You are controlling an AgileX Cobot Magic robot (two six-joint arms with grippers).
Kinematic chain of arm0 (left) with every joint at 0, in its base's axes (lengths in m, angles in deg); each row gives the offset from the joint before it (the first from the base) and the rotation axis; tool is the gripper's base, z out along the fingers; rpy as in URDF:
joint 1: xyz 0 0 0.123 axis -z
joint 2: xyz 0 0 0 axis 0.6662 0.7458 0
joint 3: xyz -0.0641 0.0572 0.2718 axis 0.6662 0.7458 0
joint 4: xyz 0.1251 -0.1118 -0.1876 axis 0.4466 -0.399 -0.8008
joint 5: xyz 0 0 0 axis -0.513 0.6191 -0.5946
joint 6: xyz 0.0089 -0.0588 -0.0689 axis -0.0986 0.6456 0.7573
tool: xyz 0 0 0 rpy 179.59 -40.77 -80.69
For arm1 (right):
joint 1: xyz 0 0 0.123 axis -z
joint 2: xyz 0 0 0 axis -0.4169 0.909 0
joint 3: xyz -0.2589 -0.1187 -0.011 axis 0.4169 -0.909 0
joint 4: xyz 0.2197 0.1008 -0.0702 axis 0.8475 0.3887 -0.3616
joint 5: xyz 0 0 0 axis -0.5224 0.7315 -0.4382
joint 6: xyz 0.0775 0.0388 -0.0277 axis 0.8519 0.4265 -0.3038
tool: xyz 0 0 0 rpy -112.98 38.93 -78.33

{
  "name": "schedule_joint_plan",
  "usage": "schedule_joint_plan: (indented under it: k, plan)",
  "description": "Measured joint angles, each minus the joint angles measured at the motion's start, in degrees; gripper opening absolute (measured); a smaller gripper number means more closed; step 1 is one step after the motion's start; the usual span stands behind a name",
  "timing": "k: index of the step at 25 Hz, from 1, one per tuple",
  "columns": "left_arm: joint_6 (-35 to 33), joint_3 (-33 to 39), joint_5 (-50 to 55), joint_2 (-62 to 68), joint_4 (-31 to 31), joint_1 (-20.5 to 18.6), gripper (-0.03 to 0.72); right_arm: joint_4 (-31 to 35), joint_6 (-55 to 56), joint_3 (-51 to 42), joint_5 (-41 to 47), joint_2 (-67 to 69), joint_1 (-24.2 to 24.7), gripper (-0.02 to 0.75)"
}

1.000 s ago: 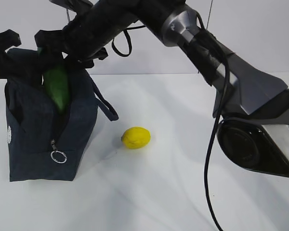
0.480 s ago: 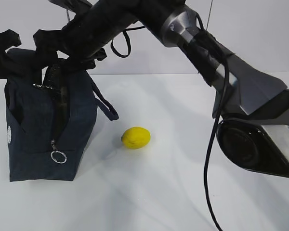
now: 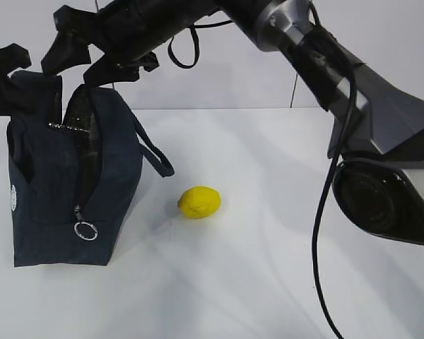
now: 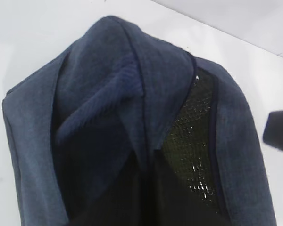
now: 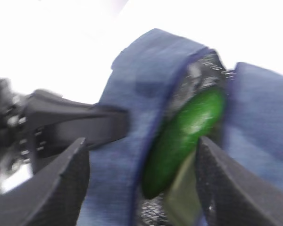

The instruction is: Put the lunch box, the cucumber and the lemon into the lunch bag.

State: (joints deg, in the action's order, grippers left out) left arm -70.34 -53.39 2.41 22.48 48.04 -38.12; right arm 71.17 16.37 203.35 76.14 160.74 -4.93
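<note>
The navy lunch bag (image 3: 63, 205) stands at the left with its top unzipped. Just above its opening my right gripper (image 3: 71, 69) hangs open and empty. In the right wrist view the dark green cucumber (image 5: 184, 134) lies inside the bag (image 5: 120, 141), between and below my open fingers (image 5: 66, 183). A pale sage-green edge of the lunch box (image 5: 181, 197) shows under it. The yellow lemon (image 3: 199, 202) rests on the table to the right of the bag. My left gripper (image 3: 13, 81) is shut on the bag's far-left top edge (image 4: 108, 94).
The bag's loop handle (image 3: 154, 152) hangs toward the lemon. A silver ring pull (image 3: 86, 229) dangles low on the bag's front. The right arm (image 3: 353, 92) spans the view above the white table (image 3: 268, 268). One right finger (image 4: 278, 132) shows in the left wrist view.
A second ago the cucumber stuck out of the bag under the right gripper. It has since dropped inside, and the right gripper has lifted, open. The left gripper and lemon have not moved.
</note>
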Motion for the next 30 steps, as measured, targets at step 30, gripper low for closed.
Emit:
schedule_joint_plan:
  k: [30]
  plan:
    - [-0.92, 0.00, 1.74, 0.00, 0.00, 0.00, -0.007, -20.78, -5.90, -40.90, -0.12, -28.95, 3.57, 0.524]
